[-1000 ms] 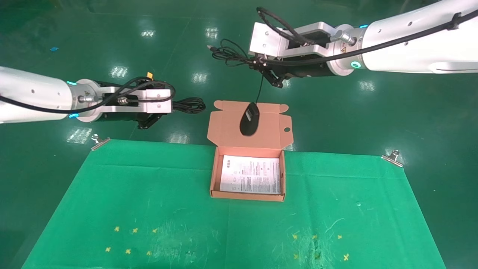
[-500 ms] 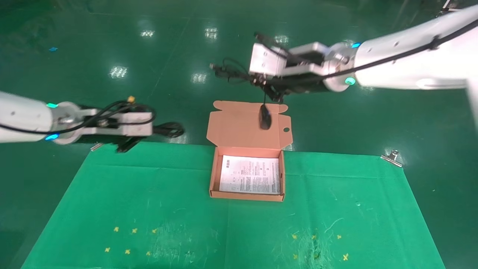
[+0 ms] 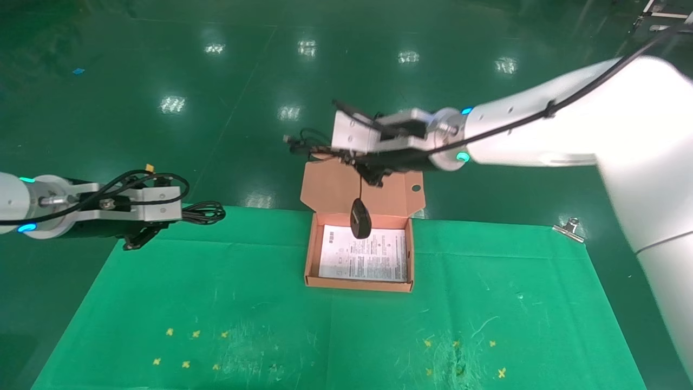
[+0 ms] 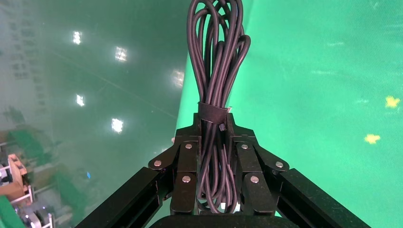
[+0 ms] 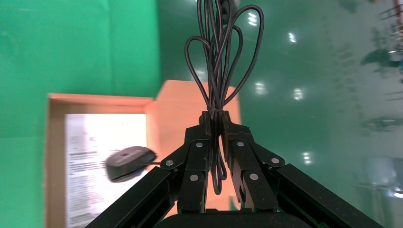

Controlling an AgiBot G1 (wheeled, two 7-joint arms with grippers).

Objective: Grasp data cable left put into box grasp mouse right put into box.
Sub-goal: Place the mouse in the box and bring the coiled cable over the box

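My right gripper [image 3: 372, 174] is shut on the bundled cord [image 5: 217, 71] of the black mouse [image 3: 360, 225], above the box's raised flap. The mouse hangs by its thin cord over the far end of the open salmon box [image 3: 309, 254], above the white leaflet [image 3: 363, 260]. In the right wrist view the mouse [image 5: 129, 162] dangles over the leaflet [image 5: 95, 166]. My left gripper [image 3: 142, 238] is shut on the data cable [image 3: 203, 212], a bundle of thick black loops, held above the far left edge of the green cloth. The left wrist view shows the cable [image 4: 216, 109] clamped between my fingers.
The green cloth [image 3: 216, 303] covers the table, held by metal clips [image 3: 568, 227] at its far corners. The box's lid flap [image 3: 330, 187] with a small round hole [image 3: 416, 188] stands open behind the box. Yellow marks [image 3: 184, 346] dot the near cloth. Glossy green floor lies beyond.
My right gripper has come nearer and lower with the mouse, which now hangs over the box's far end. My left gripper has moved down and leftward with the data cable.
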